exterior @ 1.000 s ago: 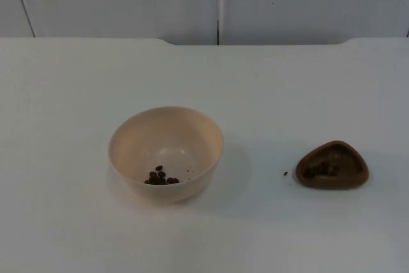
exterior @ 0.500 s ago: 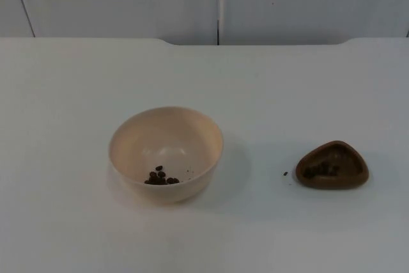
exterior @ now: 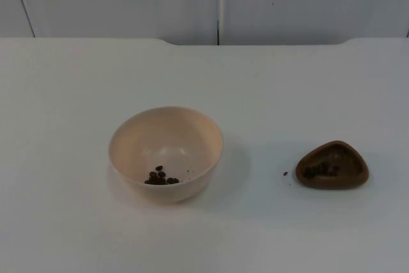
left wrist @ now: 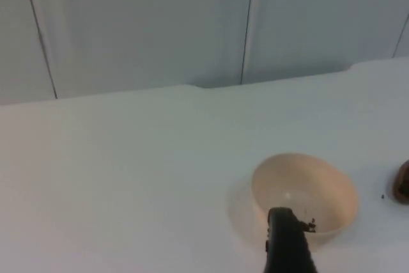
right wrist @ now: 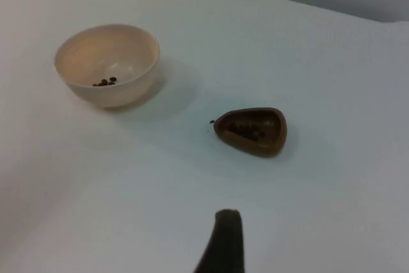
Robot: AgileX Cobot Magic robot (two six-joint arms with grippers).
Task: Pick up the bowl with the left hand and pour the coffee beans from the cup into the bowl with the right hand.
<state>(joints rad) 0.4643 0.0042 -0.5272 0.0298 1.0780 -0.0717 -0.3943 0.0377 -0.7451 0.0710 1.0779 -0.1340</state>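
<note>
The cream bowl (exterior: 165,153) and the brown cup (exterior: 332,165) sit well apart on the counter (exterior: 77,94), each nearer its own arm, so either hand could reach its item, though whether the hands are released or clenched I cannot tell.

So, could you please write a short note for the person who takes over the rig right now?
Left gripper: moves high above the table, not yet near the beige bowl, holding nothing.
Right gripper: above the table, short of the brown cup, holding nothing.
Bowl stands upright on the white table, a few coffee beans inside. Cup, to its right, holds beans too; one stray bean lies beside it.
Done: nothing visibly.
Left: lift bowl, pour cup.
</note>
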